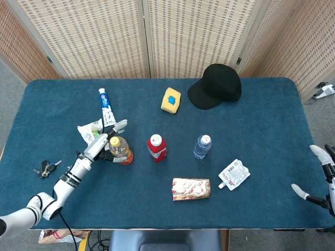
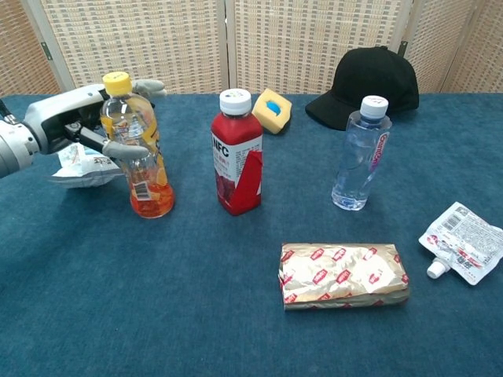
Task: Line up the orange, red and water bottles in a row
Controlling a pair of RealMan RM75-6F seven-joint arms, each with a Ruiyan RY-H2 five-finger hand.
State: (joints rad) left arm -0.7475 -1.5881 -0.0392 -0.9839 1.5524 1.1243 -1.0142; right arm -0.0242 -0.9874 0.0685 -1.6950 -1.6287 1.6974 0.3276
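Observation:
The orange bottle (image 1: 120, 149) (image 2: 141, 149) with a yellow cap stands upright on the blue table (image 1: 261, 130). My left hand (image 1: 99, 145) (image 2: 67, 126) is just left of it. The fingers are spread loosely around the bottle, one in front and one behind near the cap. To its right stand the red bottle (image 1: 157, 148) (image 2: 236, 153) and the clear water bottle (image 1: 202, 147) (image 2: 360, 153). All three form a rough left-to-right row. My right hand (image 1: 327, 172) hangs off the table's right edge, fingers apart and holding nothing.
A black cap (image 1: 215, 86) and a yellow sponge (image 1: 170, 100) lie behind the row. A foil-wrapped packet (image 2: 344, 275) and a white pouch (image 2: 464, 250) lie in front. A toothpaste tube (image 1: 106, 107), a crumpled wrapper (image 1: 90, 132) and keys (image 1: 46, 168) are near my left arm.

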